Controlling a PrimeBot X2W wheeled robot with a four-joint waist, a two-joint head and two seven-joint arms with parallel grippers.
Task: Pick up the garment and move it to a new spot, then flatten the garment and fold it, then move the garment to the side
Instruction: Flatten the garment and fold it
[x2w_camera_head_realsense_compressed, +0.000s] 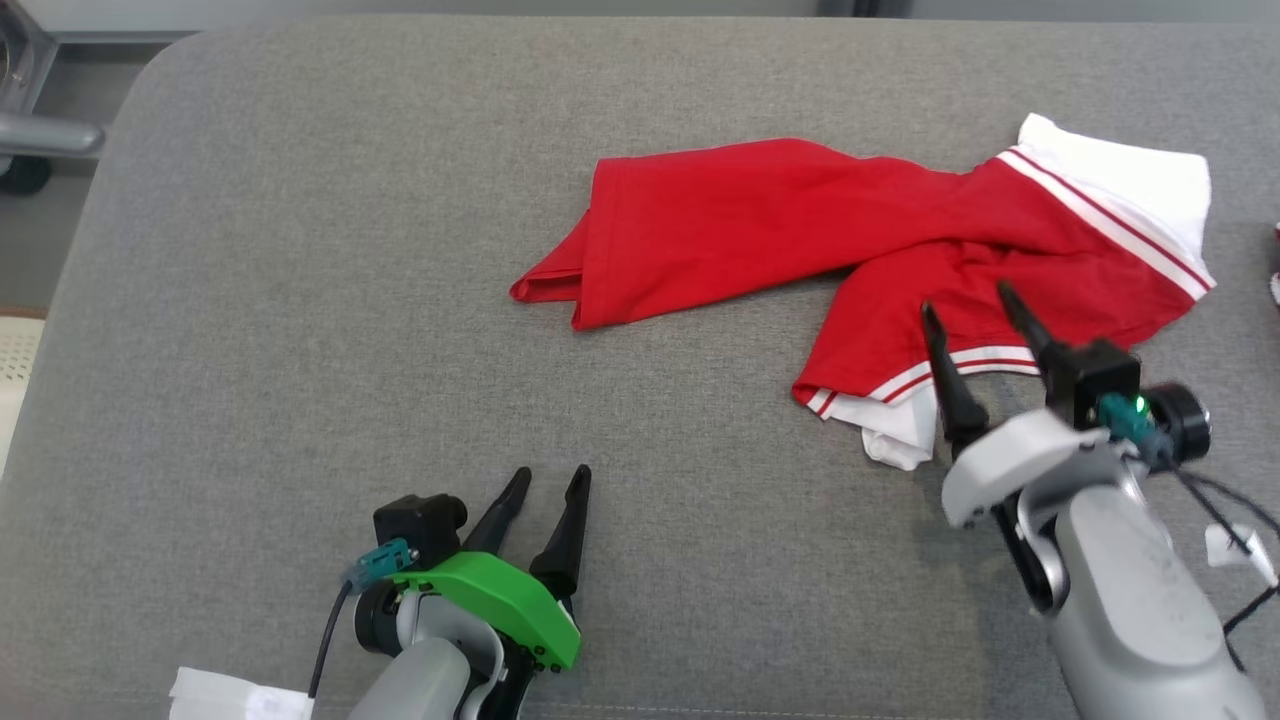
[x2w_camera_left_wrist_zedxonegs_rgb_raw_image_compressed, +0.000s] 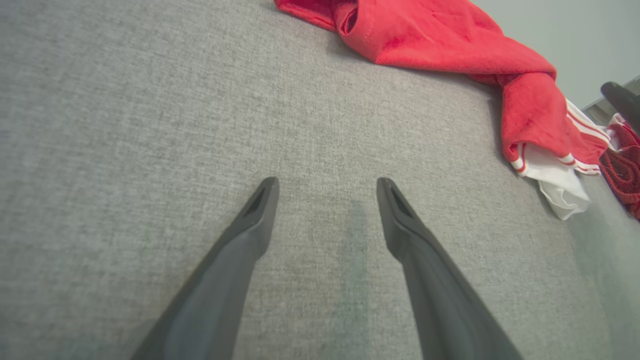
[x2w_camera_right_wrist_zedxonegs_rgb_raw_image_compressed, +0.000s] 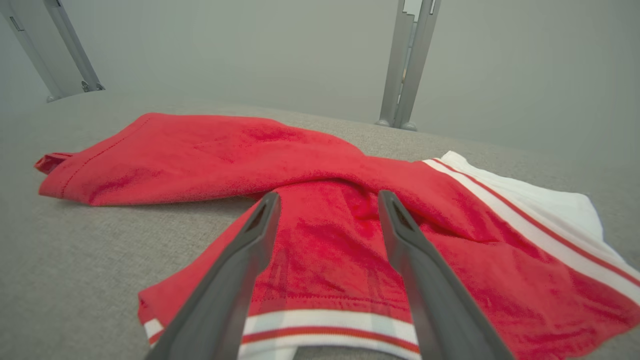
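A red garment (x2w_camera_head_realsense_compressed: 800, 225) with white, red-striped trim lies crumpled on the grey surface (x2w_camera_head_realsense_compressed: 300, 300), spread from the middle to the right. My right gripper (x2w_camera_head_realsense_compressed: 965, 300) hovers open over its near right part, fingers above the red cloth (x2w_camera_right_wrist_zedxonegs_rgb_raw_image_compressed: 330, 240) just past the striped hem, nothing between them. My left gripper (x2w_camera_head_realsense_compressed: 548, 482) rests open at the lower left, well short of the garment (x2w_camera_left_wrist_zedxonegs_rgb_raw_image_compressed: 450, 45), with bare grey fabric between its fingers (x2w_camera_left_wrist_zedxonegs_rgb_raw_image_compressed: 260, 210).
A white cloth or paper (x2w_camera_head_realsense_compressed: 235, 695) lies at the near edge by the left arm. Another red item (x2w_camera_left_wrist_zedxonegs_rgb_raw_image_compressed: 625, 160) sits at the far right edge. Metal frame legs (x2w_camera_right_wrist_zedxonegs_rgb_raw_image_compressed: 405, 65) stand beyond the surface, and a chair part (x2w_camera_head_realsense_compressed: 40, 130) at far left.
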